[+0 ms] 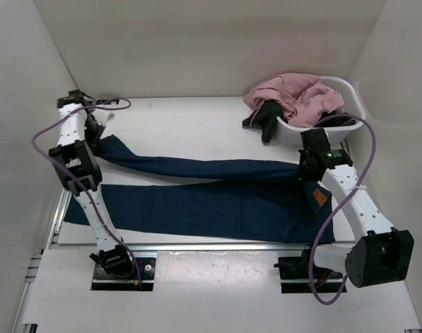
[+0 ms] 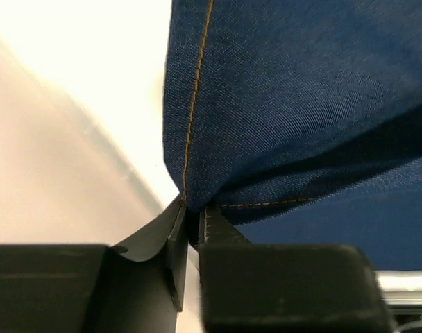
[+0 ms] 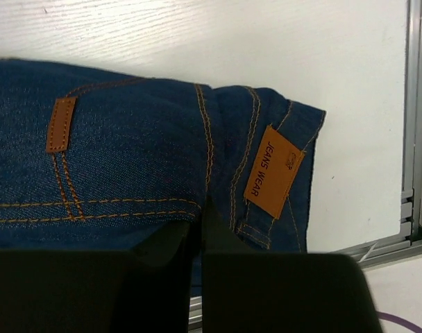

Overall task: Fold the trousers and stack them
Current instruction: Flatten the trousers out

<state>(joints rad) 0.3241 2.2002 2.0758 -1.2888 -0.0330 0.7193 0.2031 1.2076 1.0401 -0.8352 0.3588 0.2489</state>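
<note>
The trousers (image 1: 218, 208) are spread out over the worktop (image 1: 197, 118), the far leg held up between the two hands, with the long axis running from left to right across it. The waistband is turned to the right and the leg ends to the left. The near leg is laid straight along the near edge, and its hem reaches the left side of the worktop. The far leg is angled away toward the far left, so that a narrow wedge of bare worktop is seen between the two legs. An orange-brown label (image 3: 273, 172) marked "JEANS WEAR" is seen at the waistband, near the right end, and orange stitching is seen along the seams.

The left hand (image 2: 191, 208) is set at the end of the far leg. A corner of the hem is pinched between its closed fingers (image 2: 162, 236), and the cloth fans out from that corner in the left wrist view. The right hand (image 3: 199, 208) is set at the far edge of the waistband, just beside the label. Its fingers are brought close together, with the denim gripped between their tips.

A white basket (image 1: 298, 133) is placed at the far right of the worktop, near the waistband and well apart from the leg ends. A pink garment (image 1: 294, 94) is heaped in it and spills over its left rim. A black garment (image 1: 266, 118) is draped over the same rim and hangs down to the worktop.
</note>
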